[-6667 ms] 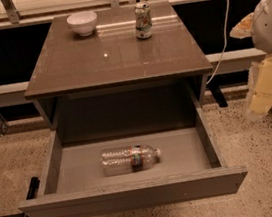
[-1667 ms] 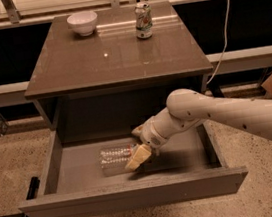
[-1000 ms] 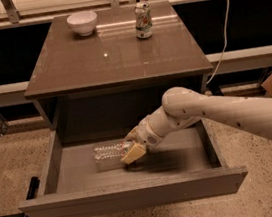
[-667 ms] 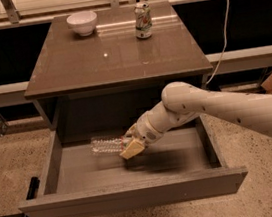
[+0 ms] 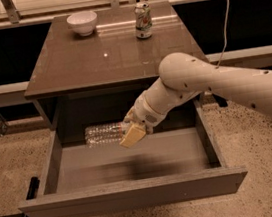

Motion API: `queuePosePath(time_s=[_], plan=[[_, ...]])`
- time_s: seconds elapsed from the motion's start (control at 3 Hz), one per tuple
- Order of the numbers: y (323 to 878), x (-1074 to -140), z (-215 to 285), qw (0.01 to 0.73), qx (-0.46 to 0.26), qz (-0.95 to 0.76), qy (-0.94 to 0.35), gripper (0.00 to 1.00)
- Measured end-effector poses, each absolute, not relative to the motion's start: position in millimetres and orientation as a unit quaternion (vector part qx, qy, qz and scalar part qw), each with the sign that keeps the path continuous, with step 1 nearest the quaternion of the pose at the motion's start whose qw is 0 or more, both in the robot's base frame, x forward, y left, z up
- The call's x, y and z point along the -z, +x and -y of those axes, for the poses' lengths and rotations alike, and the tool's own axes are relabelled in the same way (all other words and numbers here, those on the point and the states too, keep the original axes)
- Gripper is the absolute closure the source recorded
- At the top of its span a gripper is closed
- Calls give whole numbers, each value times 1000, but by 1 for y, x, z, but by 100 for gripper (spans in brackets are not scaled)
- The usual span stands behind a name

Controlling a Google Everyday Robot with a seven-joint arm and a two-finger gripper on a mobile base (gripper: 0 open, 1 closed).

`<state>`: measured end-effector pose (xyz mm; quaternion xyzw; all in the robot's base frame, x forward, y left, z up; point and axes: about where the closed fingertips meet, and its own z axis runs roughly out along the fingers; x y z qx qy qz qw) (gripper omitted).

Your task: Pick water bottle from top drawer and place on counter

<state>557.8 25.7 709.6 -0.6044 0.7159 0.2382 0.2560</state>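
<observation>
The top drawer point(image 5: 138, 193) is pulled out wide under the counter point(image 5: 93, 56). My gripper point(image 5: 133, 130) is over the drawer's back half, shut on the water bottle point(image 5: 103, 134). The clear ribbed bottle lies on its side in the air, lifted off the drawer floor, sticking out to the left of the fingers. Its label end is hidden by the gripper. My white arm comes in from the right across the drawer.
A white bowl point(image 5: 82, 22) stands at the counter's back left. A printed soda can point(image 5: 142, 20) stands at the back middle. A cable point(image 5: 222, 22) hangs at the right. Speckled floor surrounds the cabinet.
My gripper closed on the bottle on the drawer floor and has lifted it up and a little to the left, off the floor.
</observation>
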Motion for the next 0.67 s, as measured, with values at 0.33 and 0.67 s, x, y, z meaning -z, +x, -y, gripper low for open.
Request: queuePosePath(time_s=[0.33,0.67], plan=[[560,-769,-16,263,-181,-701,-638,100],[577,-824,-5,268,-123,-688,-664,100]])
